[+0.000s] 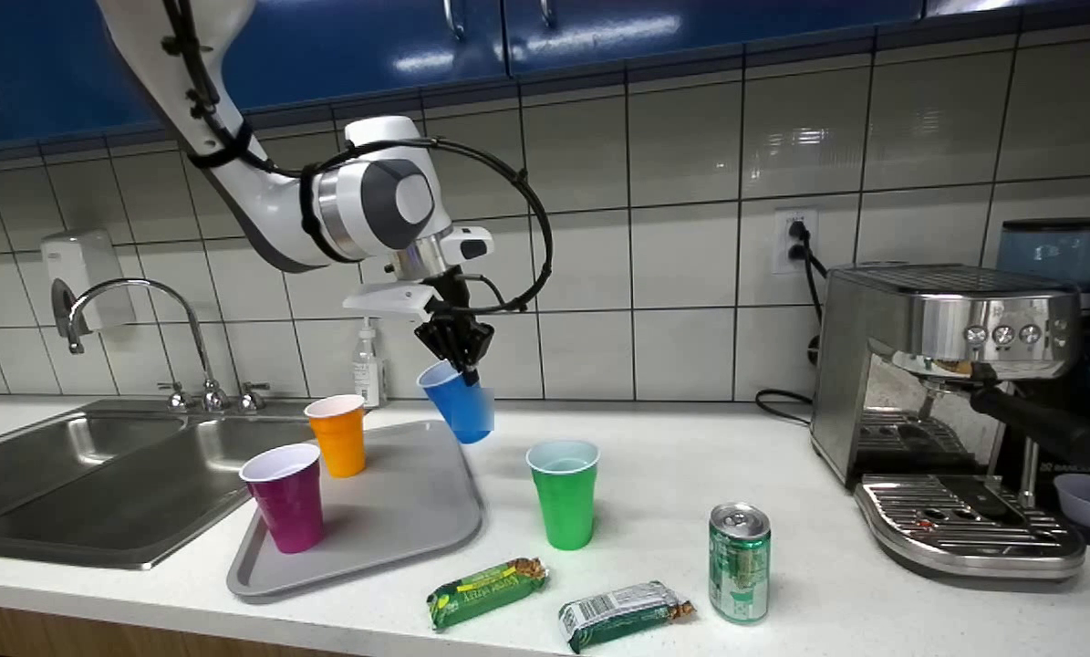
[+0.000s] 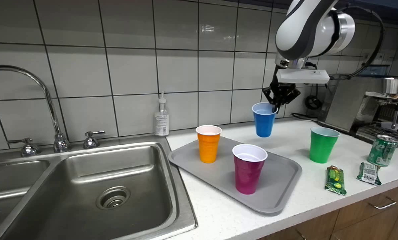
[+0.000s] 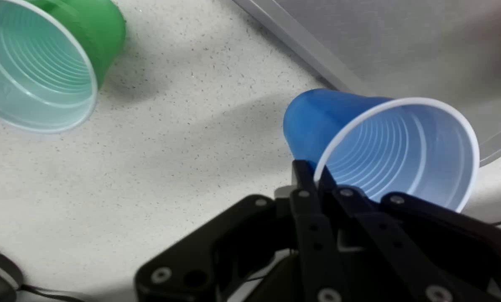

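Closest to lens, wrist view: black two-finger gripper [image 3: 316,174], clenched on the rim of a blue plastic cup [image 3: 384,142], one finger inside the wall, one outside. Cup is tilted, looks clear of the countertop [image 1: 663,484].

Clock centred on that cup, as seen in an exterior view: its mouth leans to 11. Gray tray [image 1: 408,516] at 7 to 8, edge near the cup. On it, both upright: orange plastic cup [image 1: 339,443] between 8 and 9, purple plastic cup [image 1: 289,502] at 8. Pump bottle [image 1: 368,374] at 10. Green plastic cup [image 1: 565,502] between 4 and 5, upright. Green-wrapped granola bar [image 1: 488,593] at 6; second wrapped bar [image 1: 624,617], barcode up, at 5. Green soda can [image 1: 739,566], upright, at 4. Farther out: espresso machine [image 1: 964,310] at 3, steel sink [image 1: 143,493] between 8 and 9.
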You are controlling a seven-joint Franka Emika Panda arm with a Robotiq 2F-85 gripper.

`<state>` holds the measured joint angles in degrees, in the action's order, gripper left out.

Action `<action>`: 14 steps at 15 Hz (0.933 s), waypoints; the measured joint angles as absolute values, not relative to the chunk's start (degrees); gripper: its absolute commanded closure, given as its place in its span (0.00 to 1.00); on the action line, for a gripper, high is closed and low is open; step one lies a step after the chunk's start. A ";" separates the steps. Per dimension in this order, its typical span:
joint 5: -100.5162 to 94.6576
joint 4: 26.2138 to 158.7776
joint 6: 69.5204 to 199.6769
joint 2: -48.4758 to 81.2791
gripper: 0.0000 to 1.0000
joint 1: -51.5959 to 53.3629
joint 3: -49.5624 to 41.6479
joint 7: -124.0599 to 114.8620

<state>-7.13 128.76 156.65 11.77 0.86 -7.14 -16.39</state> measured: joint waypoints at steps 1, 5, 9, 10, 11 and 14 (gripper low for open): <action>-7.22 128.38 156.92 12.27 0.99 0.94 -7.50 -17.91; -8.62 126.59 157.42 14.56 0.99 2.20 -9.70 -25.08; -10.54 124.45 157.41 17.26 0.99 4.67 -12.83 -32.69; -10.62 123.92 157.35 17.94 0.99 5.27 -13.48 -34.24; -10.62 123.41 157.33 18.60 0.99 5.76 -13.98 -35.62; -10.62 122.02 157.28 20.42 0.99 6.89 -15.01 -38.75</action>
